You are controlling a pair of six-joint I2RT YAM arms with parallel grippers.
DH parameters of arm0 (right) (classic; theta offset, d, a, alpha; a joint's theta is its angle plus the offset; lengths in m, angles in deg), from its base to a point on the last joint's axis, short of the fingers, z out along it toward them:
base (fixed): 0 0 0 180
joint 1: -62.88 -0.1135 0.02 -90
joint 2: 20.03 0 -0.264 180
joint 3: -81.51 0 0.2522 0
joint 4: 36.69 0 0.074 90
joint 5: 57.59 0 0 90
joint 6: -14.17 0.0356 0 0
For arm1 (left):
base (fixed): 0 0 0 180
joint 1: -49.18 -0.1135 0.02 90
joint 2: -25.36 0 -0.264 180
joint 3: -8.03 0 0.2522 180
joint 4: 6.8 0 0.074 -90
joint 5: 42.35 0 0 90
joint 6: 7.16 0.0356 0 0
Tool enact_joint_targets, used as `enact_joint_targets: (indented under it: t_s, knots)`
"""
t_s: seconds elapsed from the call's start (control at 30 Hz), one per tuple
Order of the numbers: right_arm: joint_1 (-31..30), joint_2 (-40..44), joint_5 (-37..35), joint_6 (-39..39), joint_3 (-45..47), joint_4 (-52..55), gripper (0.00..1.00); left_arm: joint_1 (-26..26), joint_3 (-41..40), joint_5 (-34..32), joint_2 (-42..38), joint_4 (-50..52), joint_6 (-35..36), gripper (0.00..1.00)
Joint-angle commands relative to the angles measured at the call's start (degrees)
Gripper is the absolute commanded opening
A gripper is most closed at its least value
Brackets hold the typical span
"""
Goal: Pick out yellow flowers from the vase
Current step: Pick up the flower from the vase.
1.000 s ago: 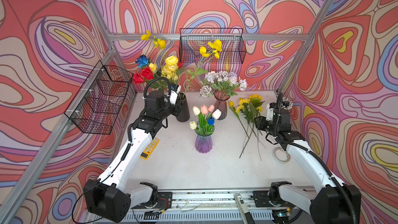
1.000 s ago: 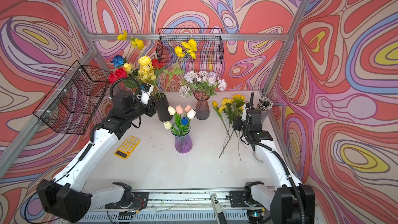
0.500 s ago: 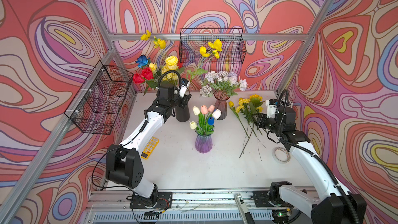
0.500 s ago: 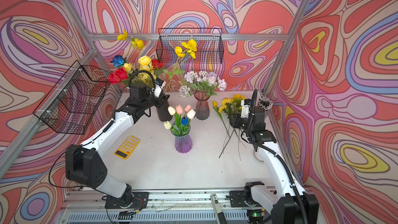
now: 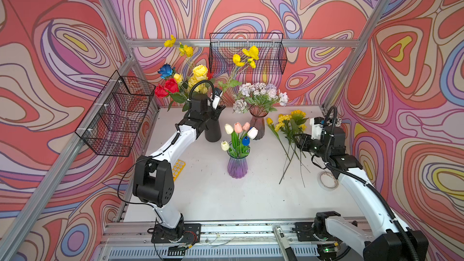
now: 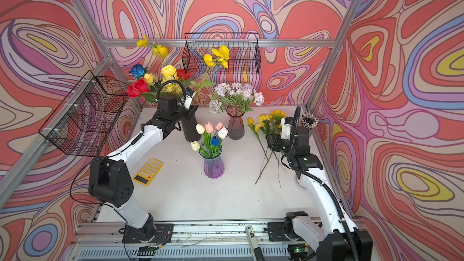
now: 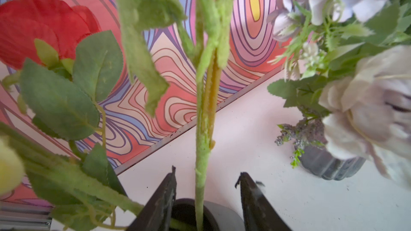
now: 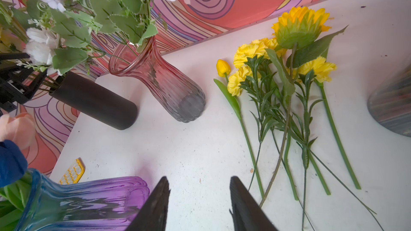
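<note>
Left gripper is at the mouth of the black vase, jaws apart either side of a fuzzy green stem, not pinching it. Yellow flowers stand in that vase. Right gripper hangs open and empty over the table, just beside a yellow bunch lying flat.

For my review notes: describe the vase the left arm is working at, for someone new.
Below the back-wall wire basket, vases stand on the white table. The black vase is leftmost, the left tool open at its mouth. Unlike the ribbed glass pink vase and purple vase, it is a plain opaque cylinder.
</note>
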Motion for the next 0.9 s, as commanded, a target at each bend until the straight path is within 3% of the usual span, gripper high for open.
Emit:
enact_joint_targets:
  t_s: [0.0, 0.3, 0.47, 0.73, 0.87]
  knots:
    - [0.16, 0.21, 0.54, -0.05, 0.79, -1.42, 0.47, 0.28, 2.79, -0.46, 1.44, -1.66, 1.72, 0.41]
    - [0.18, 0.11, 0.46, -0.97, 0.28, -1.44, 0.47, 0.48, 3.65, 0.75, 1.83, -1.19, 1.22, 0.2]
    - [0.17, 0.07, 1.18, -0.39, 0.35, -2.06, 0.46, 0.51, 1.81, 1.93, 0.37, -2.87, 2.06, 0.16]
    - [0.22, 0.54, 2.02, 0.67, 1.18, -3.25, 0.46, 0.49, 1.54, 2.56, -0.69, -2.43, 3.14, 0.01]
    - [0.19, 0.7, 2.65, 1.1, 1.75, -3.58, 0.46, 0.53, 1.61, 3.09, -1.79, -2.26, 2.87, 0.0]
